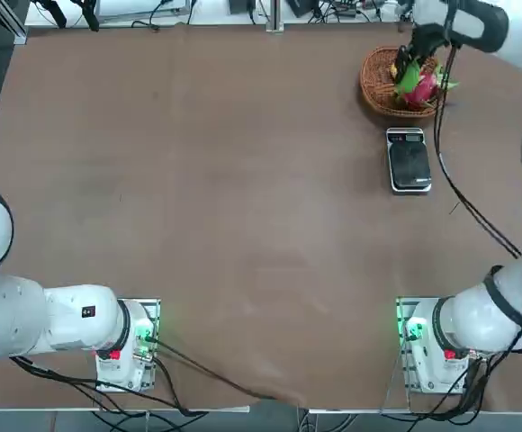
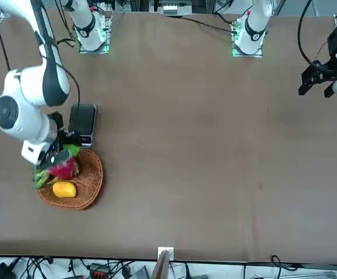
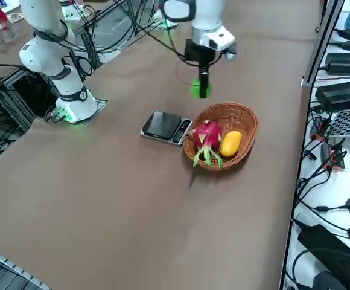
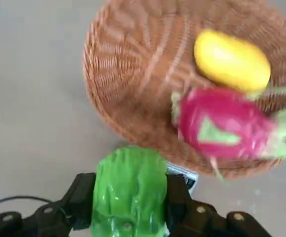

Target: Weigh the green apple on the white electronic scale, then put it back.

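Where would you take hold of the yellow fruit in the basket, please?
Probably across the short middle of the yellow fruit, coming from straight above: it lies on its side in the wicker basket, with the pink dragon fruit close beside it.

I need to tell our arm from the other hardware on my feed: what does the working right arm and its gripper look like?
The right arm is glossy white with rounded joint housings and dark bands at the joints. A black cable trails along it. Its base glows green with a red part. The right gripper is black, with black fingers.
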Motion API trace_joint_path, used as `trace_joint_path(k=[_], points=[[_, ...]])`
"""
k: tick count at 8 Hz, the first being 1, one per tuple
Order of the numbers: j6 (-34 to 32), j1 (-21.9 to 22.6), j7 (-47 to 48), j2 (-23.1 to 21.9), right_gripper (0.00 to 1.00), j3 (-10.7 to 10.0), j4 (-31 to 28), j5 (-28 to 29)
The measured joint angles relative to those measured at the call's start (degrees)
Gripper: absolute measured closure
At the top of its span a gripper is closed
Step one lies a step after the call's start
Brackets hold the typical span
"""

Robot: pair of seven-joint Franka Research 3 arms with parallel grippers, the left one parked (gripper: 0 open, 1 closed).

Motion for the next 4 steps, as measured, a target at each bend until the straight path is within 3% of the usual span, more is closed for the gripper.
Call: trace_joint_path(k=[2,4], points=[[6.37,-1.73,0.03,-7.07,0.28,-0.17,-13.26,0.00],[11.94,-2.52,0.06,-10.89,0.28,-0.23,-23.71,0.00]])
